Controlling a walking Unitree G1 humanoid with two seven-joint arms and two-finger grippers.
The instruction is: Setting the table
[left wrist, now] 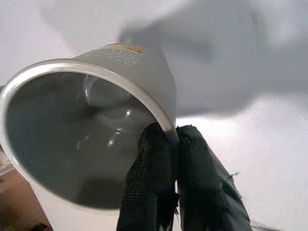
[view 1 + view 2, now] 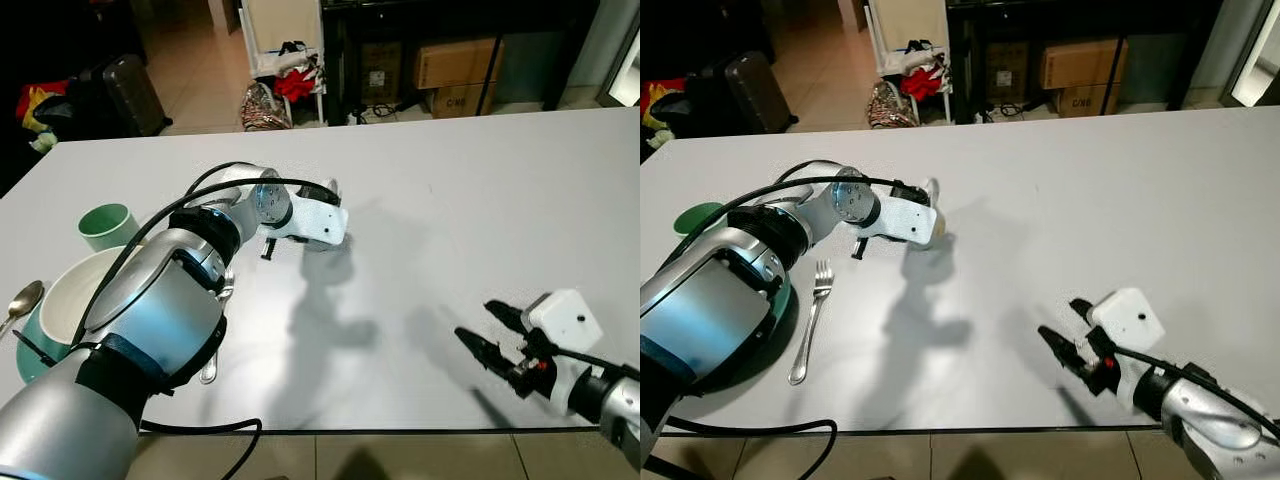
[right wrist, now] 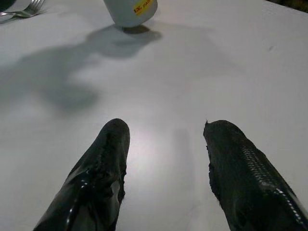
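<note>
Left wrist view first: my left gripper (image 1: 175, 139) has its two black fingers (image 1: 149, 173) pressed together on the rim of a grey metal cup (image 1: 96, 139), one finger inside the mouth and one outside, so it's pinching the wall. The cup is tipped with its open mouth facing the camera, and a small orange label sits on the outside near its base. From the head views, my left arm reaches out over the white table (image 2: 450, 180) and the cup (image 2: 932, 228) sits under the wrist around the middle of the table, a bit toward 11 o'clock from centre; whether its base is touching the tabletop I can't tell. My right gripper (image 2: 487, 333) is low over the table at about 5 o'clock, fingers spread wide with nothing between them, and its wrist view looks across bare tabletop at the cup (image 3: 131, 10) with that yellow-orange sticker well apart from it. Over at 8 o'clock there's a white bowl (image 2: 62, 290) resting on a teal plate (image 2: 28, 355), a fork (image 2: 812, 320) just beside the plate on the cup's side, a spoon (image 2: 20, 303) on the far side of the bowl, and a pale green mug (image 2: 108, 226) behind it around 9 o'clock.
</note>
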